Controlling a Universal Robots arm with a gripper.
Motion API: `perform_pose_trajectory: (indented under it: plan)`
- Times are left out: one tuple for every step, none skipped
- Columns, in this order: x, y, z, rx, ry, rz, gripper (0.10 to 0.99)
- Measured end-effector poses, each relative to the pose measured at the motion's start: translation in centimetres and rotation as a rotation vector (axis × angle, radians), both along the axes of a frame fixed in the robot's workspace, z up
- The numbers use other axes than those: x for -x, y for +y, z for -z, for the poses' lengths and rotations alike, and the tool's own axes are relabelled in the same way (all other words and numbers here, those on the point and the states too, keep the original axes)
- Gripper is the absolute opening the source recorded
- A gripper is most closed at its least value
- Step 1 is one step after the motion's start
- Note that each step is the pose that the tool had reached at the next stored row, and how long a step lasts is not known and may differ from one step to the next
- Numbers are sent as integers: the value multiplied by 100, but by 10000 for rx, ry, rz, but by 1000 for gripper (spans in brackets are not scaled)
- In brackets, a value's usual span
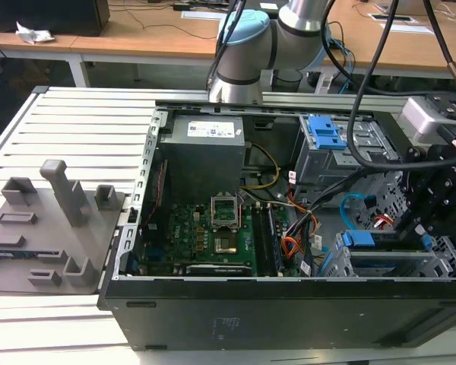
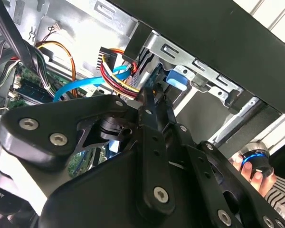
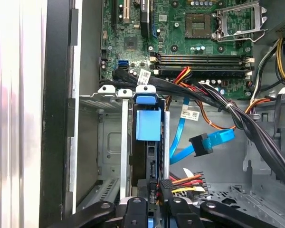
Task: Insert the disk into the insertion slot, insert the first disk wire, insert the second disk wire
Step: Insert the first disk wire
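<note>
Wooden desks are lining the back of the room, and the slatted metal bench (image 1: 76, 114) is carrying an open computer case (image 1: 289, 304) lying on its side. The arm (image 1: 247, 46) is reaching over from the bench's far edge and dipping into the case's near corner on the exterior view's right. That's where the insertion slot (image 3: 125, 137) is sitting, and the disk (image 3: 147, 126) is already lying in it, standing on edge with its blue carrier showing.

Now the gripper (image 2: 149, 97): it's hovering right at the disk's end, jaws drawn nearly together and, as far as the crowded wrist views are letting me judge, set around that end, beside the black plug (image 3: 165, 184) of the red-and-yellow wire bundle. The disk's long axis is running straight away from the jaws toward the motherboard (image 3: 133, 42), along the case's near wall, so plug and disk end are sitting just beside each other. A blue flat cable (image 3: 179, 135) is dangling nearby, its black connector hanging free.
</note>
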State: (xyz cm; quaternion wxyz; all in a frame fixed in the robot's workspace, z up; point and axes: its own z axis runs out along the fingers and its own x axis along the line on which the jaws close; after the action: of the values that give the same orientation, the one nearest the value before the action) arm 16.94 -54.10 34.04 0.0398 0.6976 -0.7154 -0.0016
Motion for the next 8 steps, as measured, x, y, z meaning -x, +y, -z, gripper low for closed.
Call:
perform_pose_trajectory:
  plan:
    - [0,0,-17,-1,0,0,239]
    - [0,0,-57,1,0,0,239]
    - [0,0,-82,0,0,0,239]
    - [0,0,-110,0,0,0,239]
    - [0,0,-151,0,0,0,239]
    - [0,0,-183,1,0,0,239]
    - [0,0,-251,-1,0,-1,239]
    - [0,0,-281,1,-1,-1,239]
